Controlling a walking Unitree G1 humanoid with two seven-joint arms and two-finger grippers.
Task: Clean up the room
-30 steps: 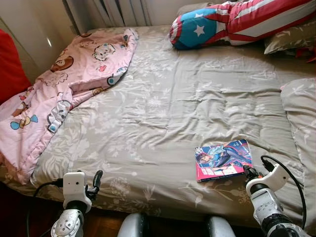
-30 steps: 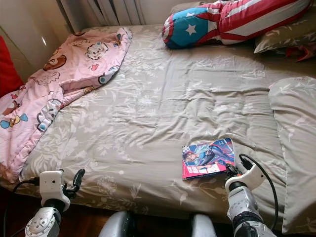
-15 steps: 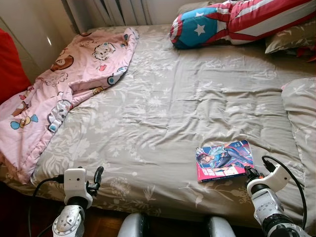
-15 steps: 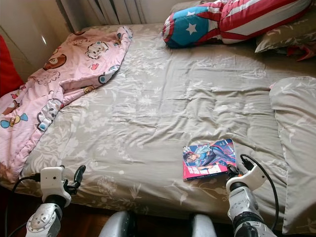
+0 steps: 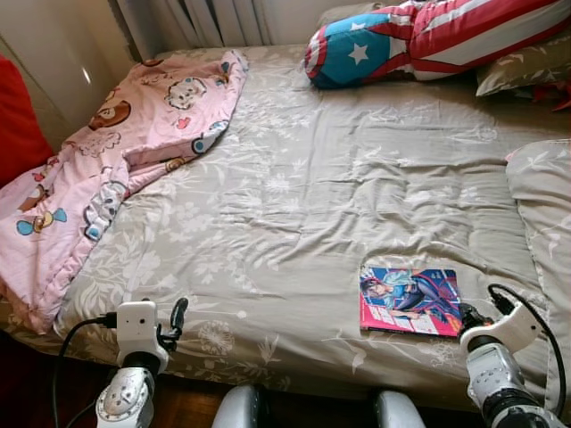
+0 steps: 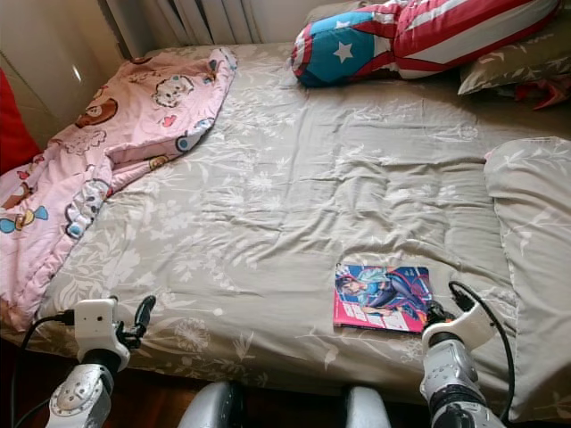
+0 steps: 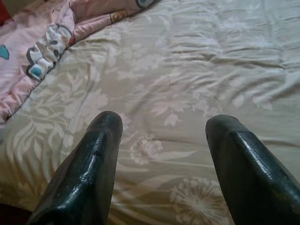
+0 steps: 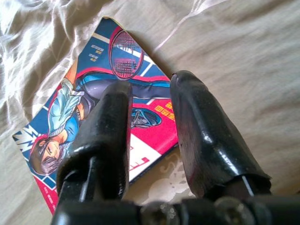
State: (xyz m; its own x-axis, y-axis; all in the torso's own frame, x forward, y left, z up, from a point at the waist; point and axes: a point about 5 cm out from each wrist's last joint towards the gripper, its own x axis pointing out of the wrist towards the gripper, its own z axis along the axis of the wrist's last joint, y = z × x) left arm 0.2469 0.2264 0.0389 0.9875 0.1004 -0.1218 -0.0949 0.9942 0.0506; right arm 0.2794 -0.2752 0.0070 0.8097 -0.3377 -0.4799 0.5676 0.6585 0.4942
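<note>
A colourful comic book [image 5: 410, 300] lies flat on the grey floral bedspread [image 5: 339, 178], near the bed's front right. My right gripper [image 5: 470, 316] is at the book's right edge. In the right wrist view its fingers [image 8: 108, 126] point down over the comic book [image 8: 70, 122], with a narrow gap between them and nothing in it. My left gripper [image 5: 177, 316] hovers open at the bed's front left edge, and its fingers [image 7: 93, 159] hang over bare bedspread [image 7: 187, 70].
A pink cartoon blanket [image 5: 107, 160] is crumpled along the bed's left side. A star-and-stripes pillow [image 5: 419, 36] and a grey pillow [image 5: 526, 67] lie at the head. A folded grey duvet [image 5: 544, 205] sits on the right. Something red [image 5: 18, 116] stands at the far left.
The comic book has turned clockwise, and its right end has slid toward me. My right gripper has shifted a little right and toward me. The left gripper has barely moved.
</note>
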